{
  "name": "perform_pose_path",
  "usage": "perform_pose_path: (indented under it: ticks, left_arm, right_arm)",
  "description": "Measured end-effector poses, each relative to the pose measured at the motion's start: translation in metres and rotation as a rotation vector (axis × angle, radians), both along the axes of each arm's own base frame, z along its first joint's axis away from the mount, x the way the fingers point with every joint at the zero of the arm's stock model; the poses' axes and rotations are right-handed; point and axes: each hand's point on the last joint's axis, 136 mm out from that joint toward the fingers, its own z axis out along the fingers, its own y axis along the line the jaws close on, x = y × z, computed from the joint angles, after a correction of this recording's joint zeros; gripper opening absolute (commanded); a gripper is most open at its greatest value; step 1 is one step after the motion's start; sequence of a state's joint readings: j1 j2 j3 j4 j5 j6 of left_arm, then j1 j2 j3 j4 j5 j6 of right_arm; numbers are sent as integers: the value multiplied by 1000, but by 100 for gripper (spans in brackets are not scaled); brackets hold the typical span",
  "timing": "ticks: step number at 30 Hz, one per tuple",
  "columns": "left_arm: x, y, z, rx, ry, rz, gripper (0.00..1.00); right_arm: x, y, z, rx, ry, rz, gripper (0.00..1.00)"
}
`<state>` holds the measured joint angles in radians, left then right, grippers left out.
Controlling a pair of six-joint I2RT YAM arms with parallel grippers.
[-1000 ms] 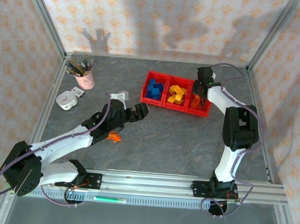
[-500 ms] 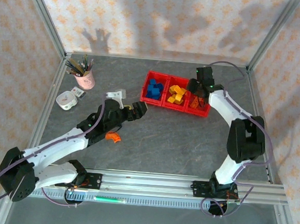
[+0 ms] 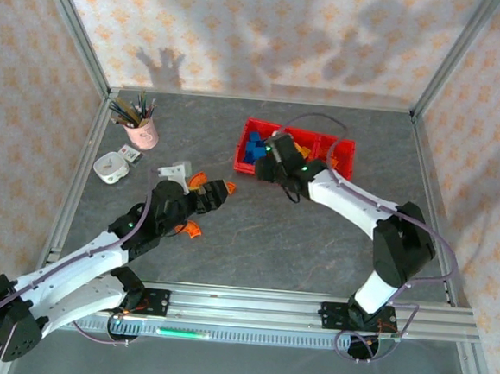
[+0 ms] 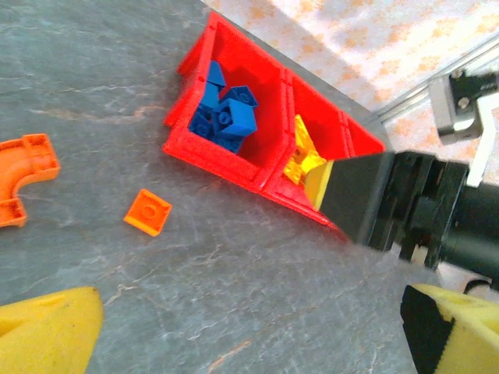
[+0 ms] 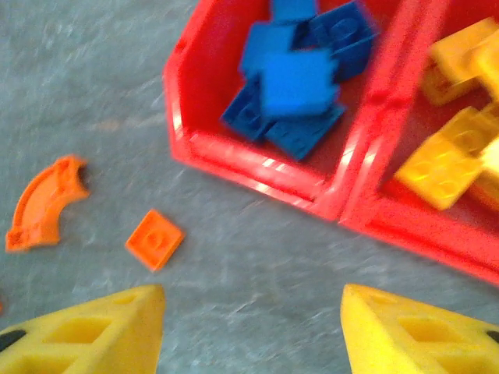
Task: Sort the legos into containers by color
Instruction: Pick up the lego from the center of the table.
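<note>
Blue and yellow legos (image 5: 300,86) sit binned in containers (image 5: 257,167); seemingly 3 orange pieces (image 5: 154,238) lie loose, left gripper (image 4: 251,312) and right gripper (image 5: 249,300) spread, empty.

Grey slate-like tabletop (image 3: 297,243); pale orange-flowered walls (image 3: 245,31), possibly fabric; metal corner posts (image 3: 77,30)

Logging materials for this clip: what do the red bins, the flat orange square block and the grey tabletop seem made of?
Red bins: glossy moulded plastic, given glints along the rim. Flat orange square block: smooth plastic, seemingly one stud on top. Grey tabletop: matte, veined like slate; possibly printed laminate.
</note>
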<state>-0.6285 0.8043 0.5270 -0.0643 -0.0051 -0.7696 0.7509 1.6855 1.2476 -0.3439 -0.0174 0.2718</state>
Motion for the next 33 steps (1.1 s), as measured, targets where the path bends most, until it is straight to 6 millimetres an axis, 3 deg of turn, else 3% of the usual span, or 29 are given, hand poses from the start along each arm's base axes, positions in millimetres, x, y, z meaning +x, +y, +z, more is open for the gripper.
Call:
perform_pose_path:
  ticks: [5, 10, 17, 25, 33]
  left_arm:
    - [-14, 21, -8, 8, 13, 57, 99]
    - [-26, 37, -11, 6, 23, 100, 99]
    - [-34, 48, -14, -9, 29, 136, 99]
    - [-35, 50, -22, -2, 49, 148, 99]
    - [-34, 49, -26, 8, 61, 149, 99]
  right_arm:
    - [-25, 49, -36, -69, 48, 115, 67]
    - [-30, 76, -63, -120, 73, 176, 70]
    - [-7, 92, -83, -197, 49, 195, 72]
    - [10, 95, -101, -260, 55, 222, 74]
    - [15, 102, -113, -274, 70, 277, 66]
